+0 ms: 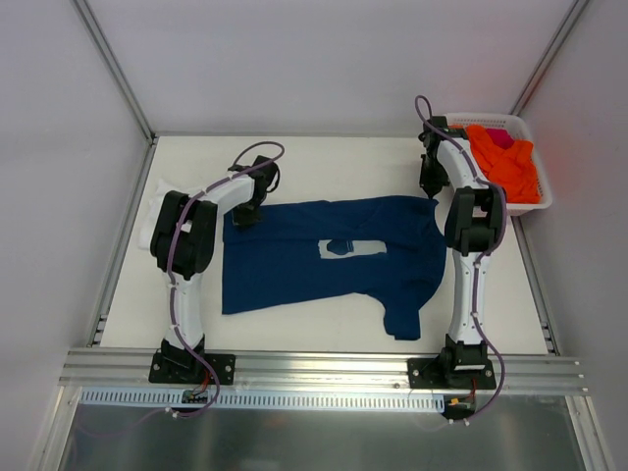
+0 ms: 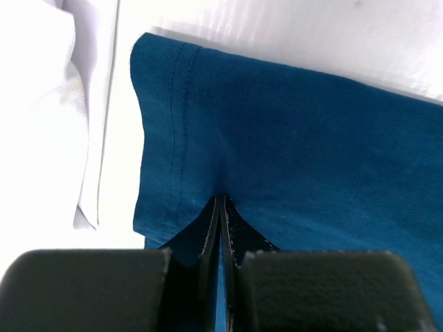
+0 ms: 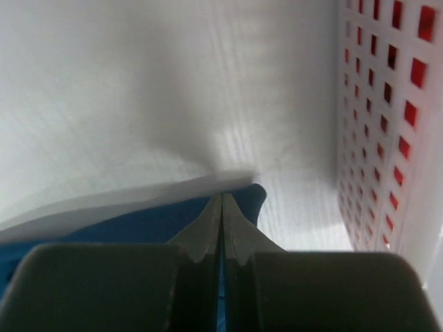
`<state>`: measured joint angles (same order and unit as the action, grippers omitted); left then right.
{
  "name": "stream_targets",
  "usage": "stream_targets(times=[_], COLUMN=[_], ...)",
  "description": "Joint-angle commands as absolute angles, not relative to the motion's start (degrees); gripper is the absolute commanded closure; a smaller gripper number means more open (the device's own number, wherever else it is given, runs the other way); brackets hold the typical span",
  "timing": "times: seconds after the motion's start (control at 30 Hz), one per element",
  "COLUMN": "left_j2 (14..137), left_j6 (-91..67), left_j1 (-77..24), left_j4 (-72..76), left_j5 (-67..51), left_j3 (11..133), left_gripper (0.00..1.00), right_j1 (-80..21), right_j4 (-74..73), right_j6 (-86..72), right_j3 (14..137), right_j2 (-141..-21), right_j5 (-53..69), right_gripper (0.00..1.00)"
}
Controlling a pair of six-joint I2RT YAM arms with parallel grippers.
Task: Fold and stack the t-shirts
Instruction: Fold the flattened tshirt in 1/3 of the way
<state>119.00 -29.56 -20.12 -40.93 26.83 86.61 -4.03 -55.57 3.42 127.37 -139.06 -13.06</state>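
Note:
The navy blue t-shirt (image 1: 294, 270) lies partly folded on the table, its pale print (image 1: 351, 248) facing up and one sleeve pointing toward the near edge. My left gripper (image 1: 247, 214) is shut on the far left corner of the shirt, pinching blue fabric (image 2: 297, 152) by the stitched hem between its fingertips (image 2: 221, 200). At the far right corner, my right gripper (image 1: 429, 192) is shut on the shirt's edge (image 3: 138, 218), with blue cloth showing between the closed jaws (image 3: 221, 197). A white t-shirt (image 2: 41, 124) lies bunched just left of the navy one, partly under the left arm (image 1: 157, 211).
A white perforated basket (image 1: 535, 201) stands at the back right corner, close beside the right gripper, holding orange clothes (image 1: 510, 162) and a bit of pink. Its wall (image 3: 387, 117) fills the right of the right wrist view. A metal rail (image 1: 324, 368) runs along the near edge.

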Motion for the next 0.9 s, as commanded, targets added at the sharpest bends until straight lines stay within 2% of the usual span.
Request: stream_targets(times=[0.0,0.33,0.57,0.63,0.7,0.8,0.83,0.87], left_j2=[119.2,118.5,117.2,117.2,117.2,117.2,117.2,117.2], left_j6=[-31.0,-31.4,-29.8,-29.7,-29.6,-29.6,-29.7,-29.8], left_j1=[-19.6,-19.5,-19.0,-18.8,-18.9,-18.7,-18.7,-18.7], left_j4=[-42.0,-41.9,-42.0,-42.0,-42.0,-42.0,-42.0,-42.0], left_j5=[26.1,28.0,29.4,29.4,29.3,29.1,28.9,28.9], left_j3=[85.2,84.5,85.2,85.2,85.3,85.6,85.6,85.5], left_gripper=[1.0,1.0,1.0,1.0,1.0,1.0,1.0,1.0], right_j1=[-3.4,-2.6,-2.7,-2.8,-2.7,-2.8,-2.9,-2.9], right_j4=[-60.0,-59.2,-51.9,-51.1,-50.4,-50.4,-50.4,-50.3], right_j6=[3.4,4.1,4.3,4.5,4.3,3.7,3.5,3.3], right_j3=[129.3,128.1,122.4,119.7,116.7,113.8,112.1,111.3], right_j2=[-140.8,-140.1,-126.2,-122.7,-117.8,-113.9,-113.4,-113.1], right_j5=[-16.6,-17.2,-17.9,-15.4,-10.6,-5.8,-3.7,-2.9], right_gripper=[0.99,0.99,0.99,0.99,0.92,0.87,0.88,0.93])
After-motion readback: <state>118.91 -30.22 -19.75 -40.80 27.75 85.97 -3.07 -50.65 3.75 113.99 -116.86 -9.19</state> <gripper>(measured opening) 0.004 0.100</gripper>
